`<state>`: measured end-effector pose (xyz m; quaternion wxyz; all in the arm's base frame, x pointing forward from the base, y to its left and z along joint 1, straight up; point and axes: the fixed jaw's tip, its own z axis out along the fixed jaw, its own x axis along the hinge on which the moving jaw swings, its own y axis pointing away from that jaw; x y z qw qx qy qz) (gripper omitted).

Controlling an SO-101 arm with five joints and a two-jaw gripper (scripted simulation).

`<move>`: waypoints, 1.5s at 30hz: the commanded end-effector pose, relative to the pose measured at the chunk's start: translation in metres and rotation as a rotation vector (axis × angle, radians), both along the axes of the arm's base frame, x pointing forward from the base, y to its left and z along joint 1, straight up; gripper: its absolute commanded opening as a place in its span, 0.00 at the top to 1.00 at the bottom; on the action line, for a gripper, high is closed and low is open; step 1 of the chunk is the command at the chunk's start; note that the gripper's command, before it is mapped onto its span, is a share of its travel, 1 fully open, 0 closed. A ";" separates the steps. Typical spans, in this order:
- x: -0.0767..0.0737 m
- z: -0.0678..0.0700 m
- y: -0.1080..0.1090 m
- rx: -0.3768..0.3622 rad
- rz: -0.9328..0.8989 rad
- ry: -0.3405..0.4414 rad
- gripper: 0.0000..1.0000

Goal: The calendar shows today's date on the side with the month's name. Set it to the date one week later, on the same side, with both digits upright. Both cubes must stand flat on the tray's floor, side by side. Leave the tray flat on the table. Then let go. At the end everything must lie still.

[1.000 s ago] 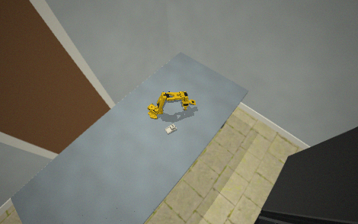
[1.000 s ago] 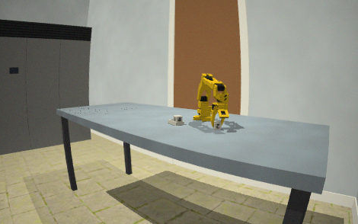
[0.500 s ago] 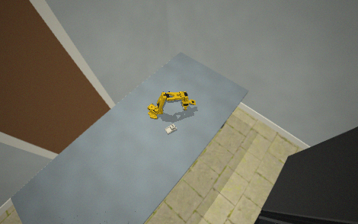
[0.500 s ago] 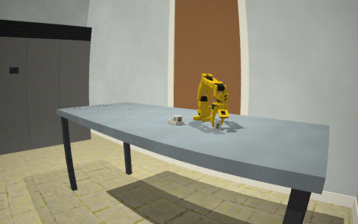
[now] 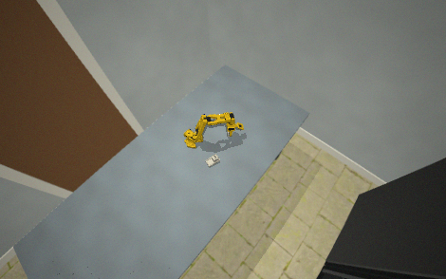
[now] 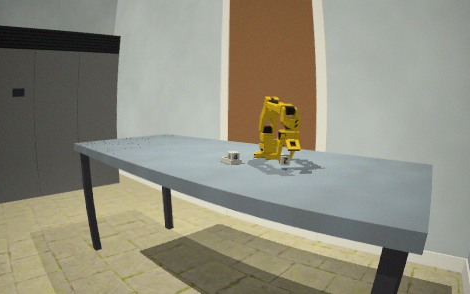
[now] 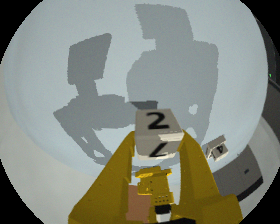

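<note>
Two cubes, one tray, one gripper

Cubes: two. One, the 2 cube (image 6: 285,160) (image 7: 158,127), pinched between the jaws of the gripper (image 6: 289,155) (image 7: 159,134); its lower digit partly readable. The other, the 4 cube (image 6: 234,156) (image 7: 220,151), on the tray (image 5: 209,163) (image 6: 231,161), well apart from the jaws. Top view: digits too small to read.

The blue-grey counter (image 5: 141,199) (image 6: 354,192) (image 7: 241,75) is level. The arm's base (image 5: 191,144) (image 6: 259,155) stands nearer the door-side long edge. The tray (image 5: 209,163) (image 6: 227,161) (image 7: 210,151) lies flat between both long edges, well apart from the corners. Dark specks (image 6: 129,145) lie toward the cabinet-side short edge. Contact under the "2" cube (image 6: 285,160) (image 7: 158,131) cannot be determined.
</note>
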<state>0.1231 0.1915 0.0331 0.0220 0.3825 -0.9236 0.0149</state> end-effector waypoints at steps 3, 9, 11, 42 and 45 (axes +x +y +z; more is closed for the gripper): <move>0.004 0.033 0.008 0.071 -0.002 -0.048 1.00; 0.003 0.041 0.007 0.074 -0.002 -0.050 1.00; 0.003 0.042 0.008 0.077 -0.002 -0.051 1.00; 0.066 0.042 -0.073 0.060 -0.431 -0.063 1.00; 0.076 0.042 -0.099 0.056 -0.551 -0.067 1.00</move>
